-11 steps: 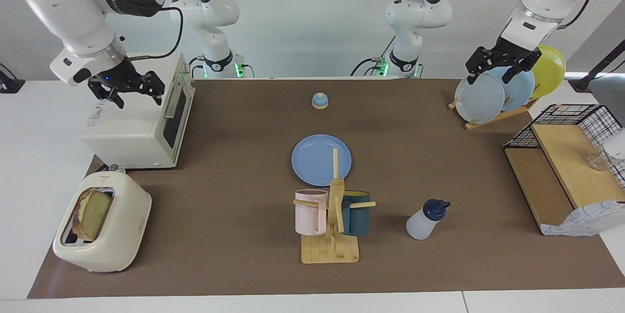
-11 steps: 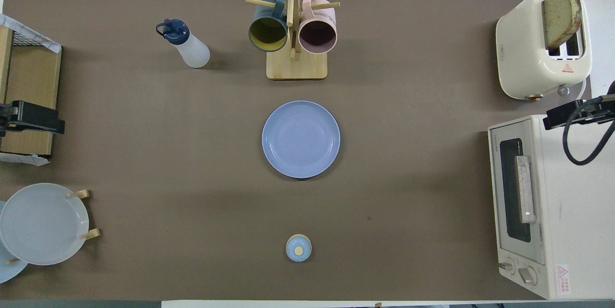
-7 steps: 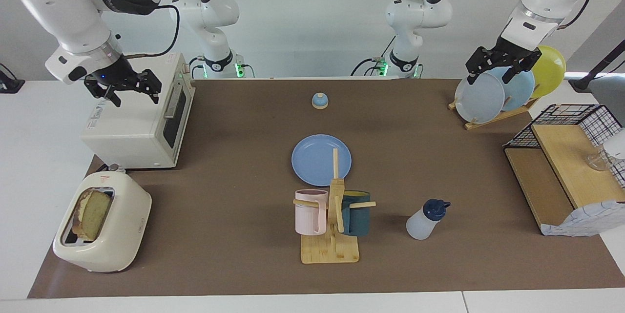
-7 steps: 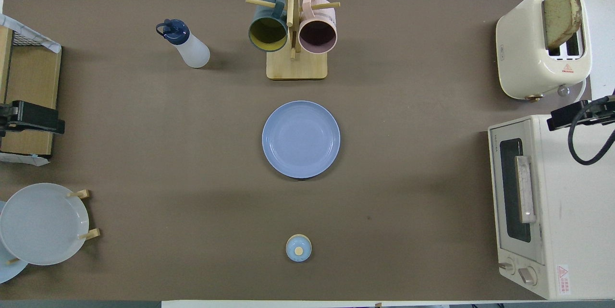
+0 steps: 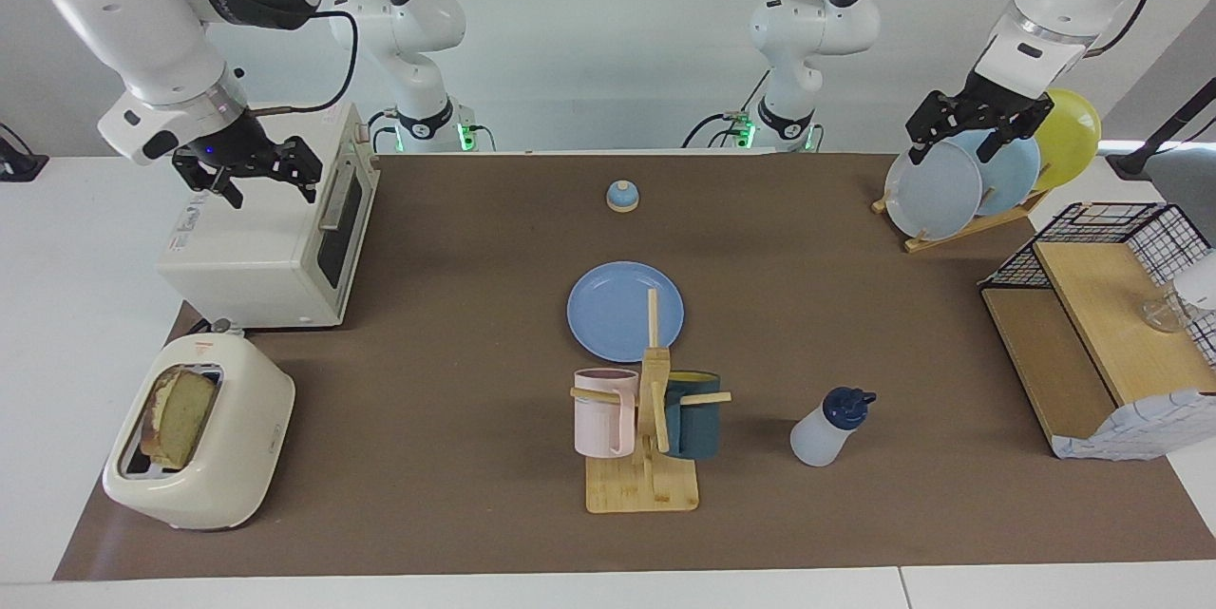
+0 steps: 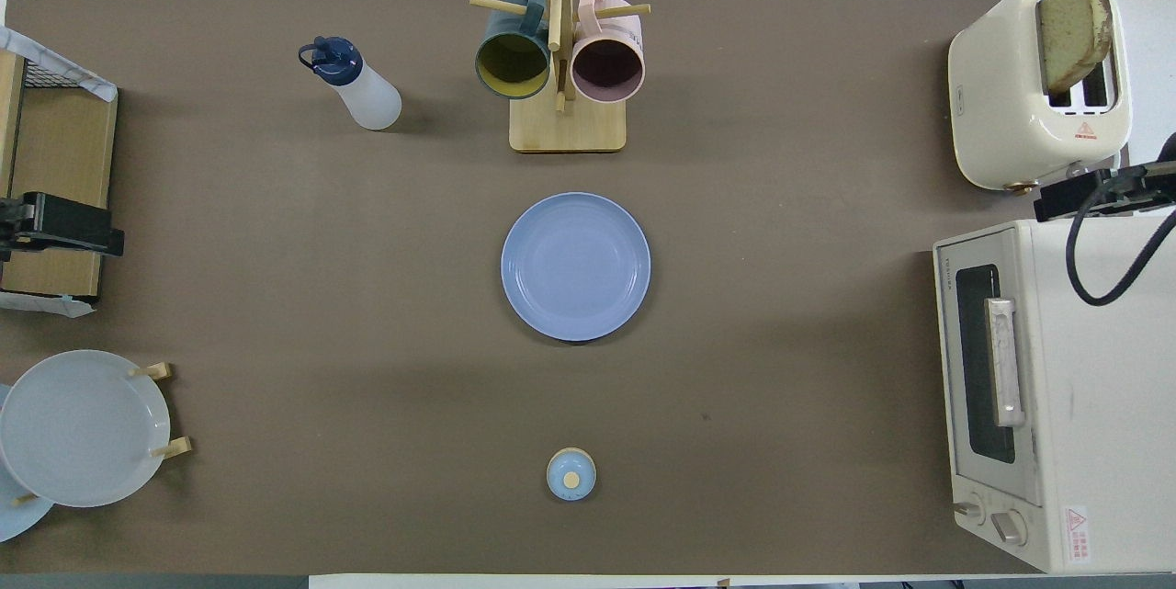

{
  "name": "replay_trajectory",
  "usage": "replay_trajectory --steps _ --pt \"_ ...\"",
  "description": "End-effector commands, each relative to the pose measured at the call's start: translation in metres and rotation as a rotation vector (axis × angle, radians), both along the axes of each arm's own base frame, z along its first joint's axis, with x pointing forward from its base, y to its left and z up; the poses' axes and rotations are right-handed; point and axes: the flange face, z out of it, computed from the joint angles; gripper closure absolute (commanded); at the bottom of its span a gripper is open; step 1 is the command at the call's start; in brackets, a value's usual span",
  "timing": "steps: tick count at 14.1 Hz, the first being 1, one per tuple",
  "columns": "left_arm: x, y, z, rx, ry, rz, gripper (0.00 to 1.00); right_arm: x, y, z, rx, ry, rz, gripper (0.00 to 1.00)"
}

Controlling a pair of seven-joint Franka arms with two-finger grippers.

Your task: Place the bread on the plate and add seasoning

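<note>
While the bread [image 5: 179,415] stands on edge in the toaster [image 5: 204,457] at the right arm's end of the desk, its broad faces run along the slot; it looks light and crumbly (best pinched gently across the upper crust). Both the right claw [image 5: 249,174], over the oven [image 5: 275,238], and the left claw [image 5: 969,126], above the wooden shelf box, hang released. Mid-desk waits the plate [image 5: 625,305].

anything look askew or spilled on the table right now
Nothing is spilled or damaged. The only thing askew is the bread, leaning in the toaster slot instead of standing straight. The plate lies bare and the seasoning bottle stands upright.
</note>
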Motion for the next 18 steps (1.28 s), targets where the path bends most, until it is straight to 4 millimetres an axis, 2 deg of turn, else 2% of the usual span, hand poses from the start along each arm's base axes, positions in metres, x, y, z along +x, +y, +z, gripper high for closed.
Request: replay_trajectory --steps 1,3,5,7,9,10,11,12,16,18 --pt "-0.001 -0.004 0.001 -0.01 -0.021 0.028 0.0 0.026 -0.005 -0.008 -0.031 -0.162 0.124 0.0" --pt "0.007 -0.009 0.004 -0.014 -0.085 0.015 0.0 0.051 -0.013 -0.026 -0.059 -0.209 0.178 0.0" --pt "0.011 -0.012 0.006 -0.003 -0.12 0.009 0.0 0.07 -0.038 -0.042 -0.08 -0.229 0.15 0.0" --pt "0.008 -0.023 0.006 0.017 -0.114 0.054 0.0 0.085 -0.07 -0.058 -0.082 -0.23 0.101 0.0" --pt "0.006 -0.033 -0.004 0.013 -0.115 0.103 0.0 0.096 -0.055 -0.062 -0.096 -0.282 0.121 0.0" --pt "0.004 -0.046 -0.003 0.009 -0.141 0.07 0.0 0.097 -0.064 -0.064 -0.098 -0.337 0.095 0.0" --pt "0.001 -0.055 -0.011 0.004 -0.15 0.051 0.0 0.099 -0.074 -0.064 -0.114 -0.416 0.076 0.0" --pt "-0.003 -0.061 -0.016 -0.002 -0.177 0.037 0.0 0.102 -0.071 -0.066 -0.117 -0.479 0.057 0.0" --pt "-0.014 -0.079 -0.042 -0.031 -0.286 0.01 0.0 0.098 -0.079 -0.08 -0.096 -0.468 -0.007 0.0" --pt "-0.017 -0.092 -0.056 -0.041 -0.313 -0.021 0.0 0.096 -0.081 -0.084 -0.029 -0.448 -0.047 0.0"
